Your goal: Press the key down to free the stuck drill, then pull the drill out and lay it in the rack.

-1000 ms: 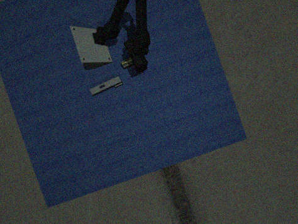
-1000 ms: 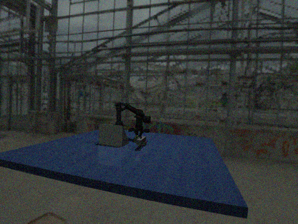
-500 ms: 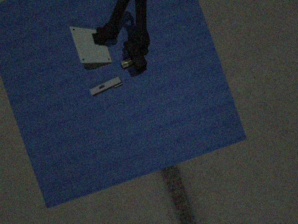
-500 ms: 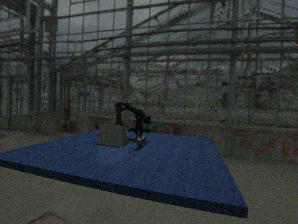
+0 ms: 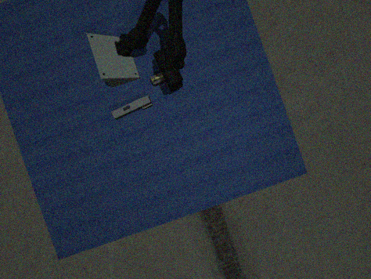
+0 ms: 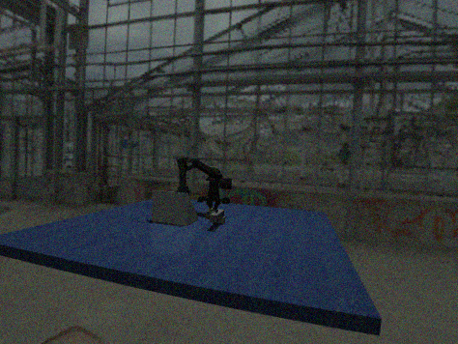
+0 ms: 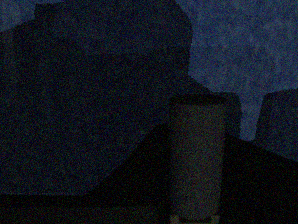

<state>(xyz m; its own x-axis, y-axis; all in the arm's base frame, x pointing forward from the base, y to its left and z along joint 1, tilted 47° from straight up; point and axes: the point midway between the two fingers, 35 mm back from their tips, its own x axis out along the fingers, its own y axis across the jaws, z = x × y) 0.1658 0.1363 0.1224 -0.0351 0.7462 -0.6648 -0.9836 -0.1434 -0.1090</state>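
Note:
My gripper (image 5: 161, 79) (image 6: 215, 209) (image 7: 177, 133) is shut on the drill, a pale cylinder (image 5: 156, 78) (image 7: 197, 165) with a dark rim at its top in the wrist view. It holds the drill over the blue surface, to the right of a pale box (image 5: 110, 59) (image 6: 170, 209) with a flat panel and dark screws at its corners. No key can be made out on the box; the arm hides part of the panel. A narrow grey block (image 5: 137, 105) (image 6: 218, 218) with a dark slot, perhaps the rack, lies in front of the box, apart from it.
The blue table top (image 5: 176, 157) (image 6: 271, 256) carries the arm, the box and the grey block. Its front edge is far from them. The arm's dark links (image 5: 177, 23) (image 6: 207, 169) reach over beside the box. The views are dim and grainy, and dark shadows lie below the gripper.

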